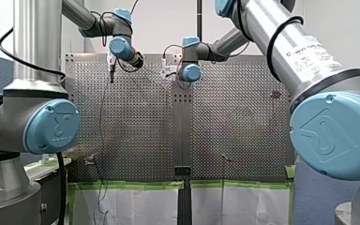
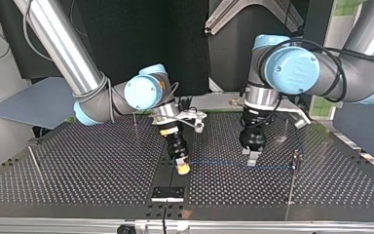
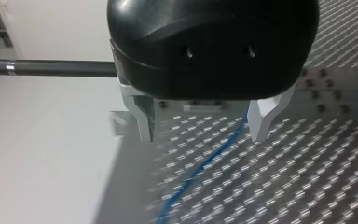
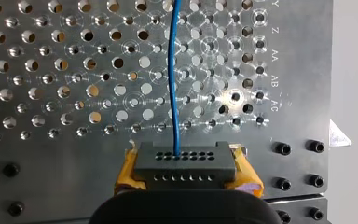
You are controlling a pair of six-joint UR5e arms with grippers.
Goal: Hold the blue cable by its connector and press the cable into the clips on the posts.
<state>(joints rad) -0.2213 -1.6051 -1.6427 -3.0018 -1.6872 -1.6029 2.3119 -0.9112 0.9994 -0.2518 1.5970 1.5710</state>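
My right gripper (image 2: 181, 165) clamps the connector (image 4: 184, 161) (probably to tension the blue cable (image 4: 173, 70)); my left gripper (image 3: 204, 135) straddles it, jaws apart.

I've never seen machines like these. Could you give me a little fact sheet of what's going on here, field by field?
Surface: perforated table
Right gripper: shut on the connector, which sits between its yellow pads
Blue cable: runs from the connector across the table toward a post
Left gripper: metal fingers open, with the cable passing between them
Cable in clip: cannot tell
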